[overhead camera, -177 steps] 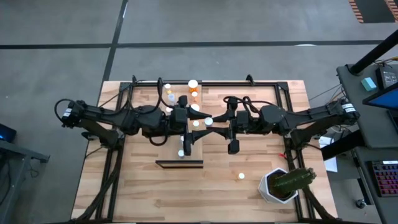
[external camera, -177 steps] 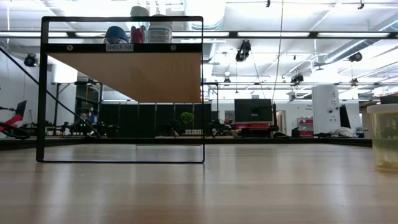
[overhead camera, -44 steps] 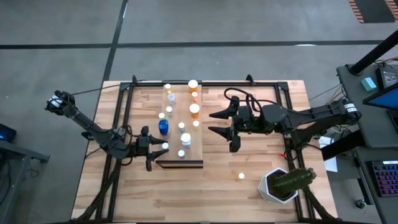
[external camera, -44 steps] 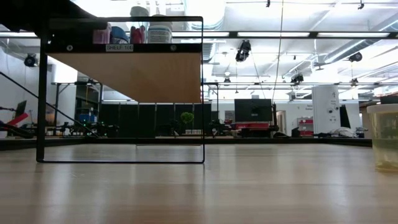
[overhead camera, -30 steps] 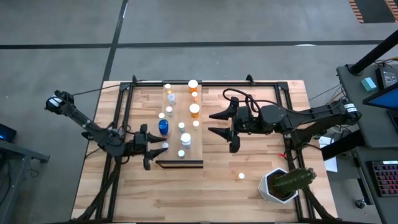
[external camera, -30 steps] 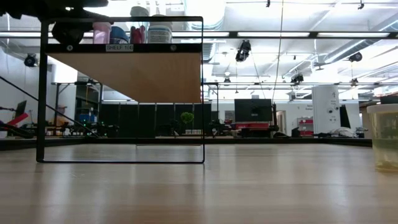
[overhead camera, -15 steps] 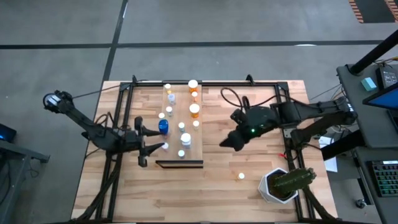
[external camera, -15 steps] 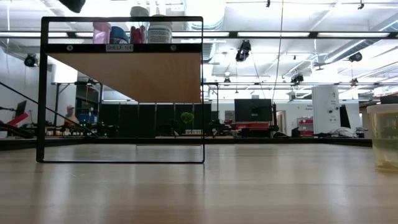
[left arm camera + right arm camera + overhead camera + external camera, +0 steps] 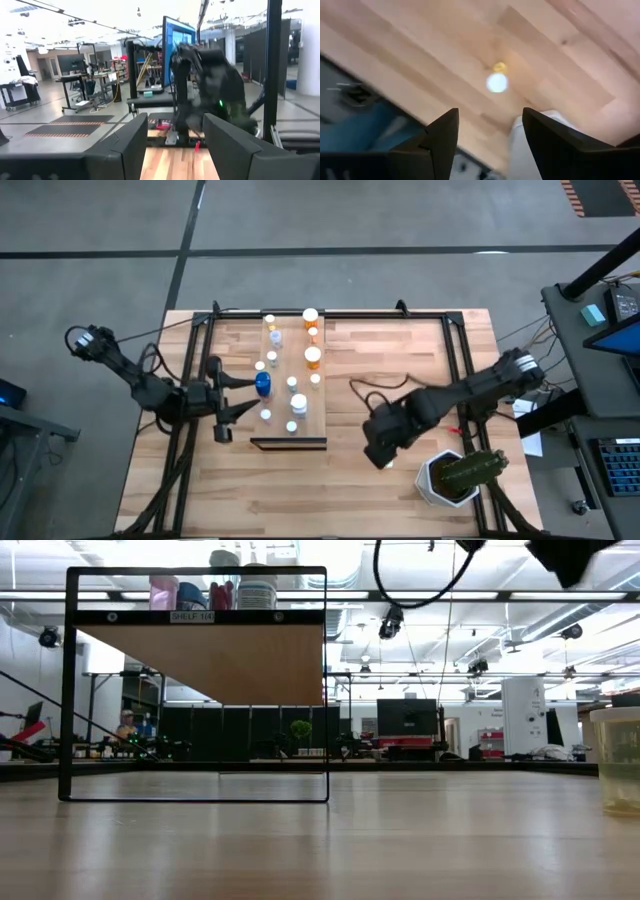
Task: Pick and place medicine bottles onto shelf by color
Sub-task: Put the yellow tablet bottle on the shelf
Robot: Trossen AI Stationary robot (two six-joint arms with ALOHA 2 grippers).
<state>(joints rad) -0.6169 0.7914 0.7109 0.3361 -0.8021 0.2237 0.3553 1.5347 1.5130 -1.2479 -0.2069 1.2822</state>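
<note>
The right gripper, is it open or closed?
Open. The right gripper's two fingers stand apart, empty, above a white-capped bottle on the table.

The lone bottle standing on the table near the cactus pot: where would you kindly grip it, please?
Grip the lone bottle around its body below the white cap, coming straight down from above: it stands upright and apart from the cactus pot, with the open right tool above it.

Planked light wood table (image 9: 400, 480), matt; smooth pale wooden shelf (image 9: 283, 370); black metal frame rails (image 9: 455, 360); white-capped plastic bottles (image 9: 312, 358).
</note>
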